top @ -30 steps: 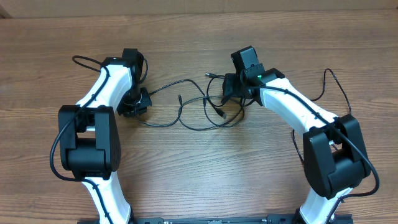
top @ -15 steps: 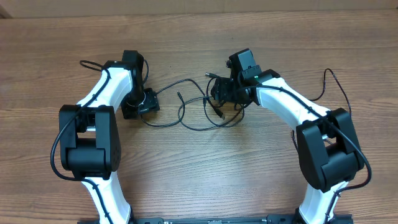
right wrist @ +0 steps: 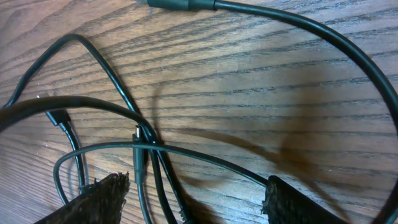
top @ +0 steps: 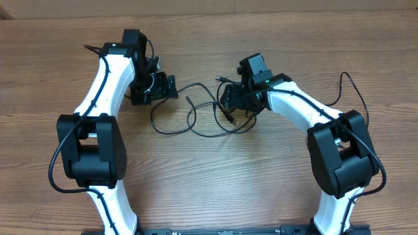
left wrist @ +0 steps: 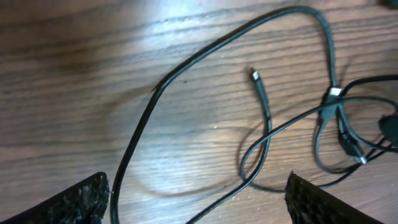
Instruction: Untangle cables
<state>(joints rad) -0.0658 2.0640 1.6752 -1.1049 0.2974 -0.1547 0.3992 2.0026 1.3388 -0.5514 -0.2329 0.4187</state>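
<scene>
Cables (top: pixel 225 116) lie on the tabletop (top: pixel 209 189) between the two arms, long axis roughly left-right. The crossing cluster sits at the right end, directly under the right gripper (top: pixel 235 99). One long strand trails left toward the left gripper (top: pixel 161 88).

Right wrist view: right gripper (right wrist: pixel 199 202) is spread wide and grips nothing. The crossing (right wrist: pixel 143 134) is just beyond its fingers (right wrist: pixel 99 199), slightly left of centre. That makes the right arm clearly the nearer one for the knot.

Left wrist view: left gripper (left wrist: pixel 199 205) is also spread wide. The long strand (left wrist: pixel 140 130) runs up between its fingers, close to the left one (left wrist: pixel 81 199). It probably isn't touching the strand, but the view cuts off right there. The free plug end (left wrist: pixel 254 74) lies ahead of the gripper, with the knot (left wrist: pixel 333 99) further right.

Judgement: the next move turns on the left gripper pinching that strand and pulling it left, along the axis, while the right holds the cluster.

Versus 1 s ago:
- The left gripper has swung toward the far side and its arm is stretched out more.
- The right gripper has shifted slightly left over the cluster.
- The cable layout is barely changed.
</scene>
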